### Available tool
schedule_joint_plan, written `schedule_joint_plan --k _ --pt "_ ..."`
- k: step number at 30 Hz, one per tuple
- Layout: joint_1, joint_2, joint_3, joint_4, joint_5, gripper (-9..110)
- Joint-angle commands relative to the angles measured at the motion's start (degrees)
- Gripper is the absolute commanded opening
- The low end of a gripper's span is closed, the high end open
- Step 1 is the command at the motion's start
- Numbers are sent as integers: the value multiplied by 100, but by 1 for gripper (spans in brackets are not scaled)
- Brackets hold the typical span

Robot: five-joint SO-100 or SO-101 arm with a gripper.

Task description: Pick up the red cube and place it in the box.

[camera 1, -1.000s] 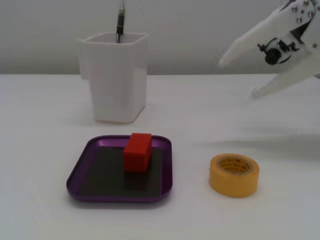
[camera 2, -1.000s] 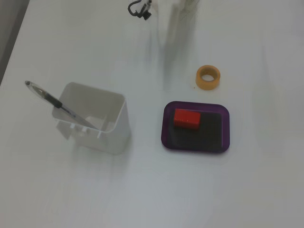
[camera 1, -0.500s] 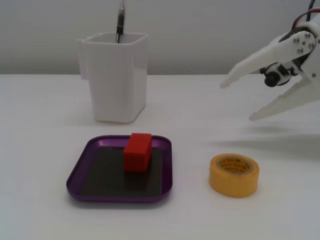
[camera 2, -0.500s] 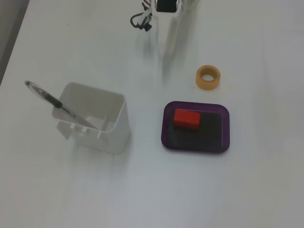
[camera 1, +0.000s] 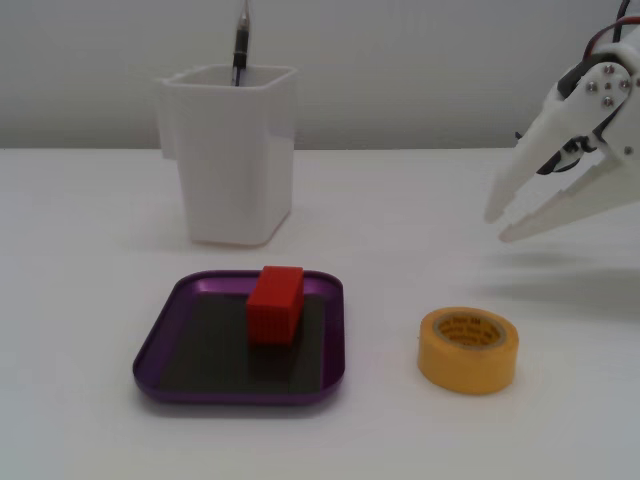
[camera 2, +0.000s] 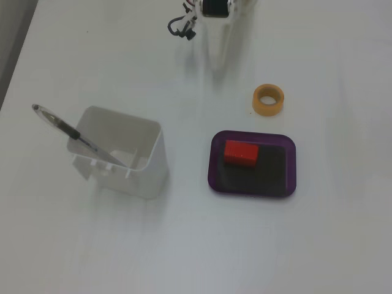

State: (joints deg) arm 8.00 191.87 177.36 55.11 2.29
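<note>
The red cube (camera 1: pixel 275 303) rests inside the purple box (camera 1: pixel 160 340), near its far edge; in the other fixed view the cube (camera 2: pixel 241 152) lies in the box's (camera 2: pixel 291 174) upper left part. My white gripper (camera 1: pixel 497 225) hangs above the table at the right, well away from the box, with its jaws slightly apart and nothing between them. From above it (camera 2: pixel 219 60) shows at the top edge, its fingers hard to tell apart against the white table.
A yellow tape roll (camera 1: pixel 467 349) lies right of the box, below the gripper; it also shows from above (camera 2: pixel 268 99). A tall white square cup (camera 1: pixel 232 150) holding a pen (camera 1: pixel 240 45) stands behind the box, and left of it from above (camera 2: pixel 122 153).
</note>
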Motion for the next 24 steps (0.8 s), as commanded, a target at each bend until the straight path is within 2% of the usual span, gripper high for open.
schedule_joint_plan --k 1,24 --pt "35 466 62 -9 26 1" --pt "44 466 62 -70 -9 1"
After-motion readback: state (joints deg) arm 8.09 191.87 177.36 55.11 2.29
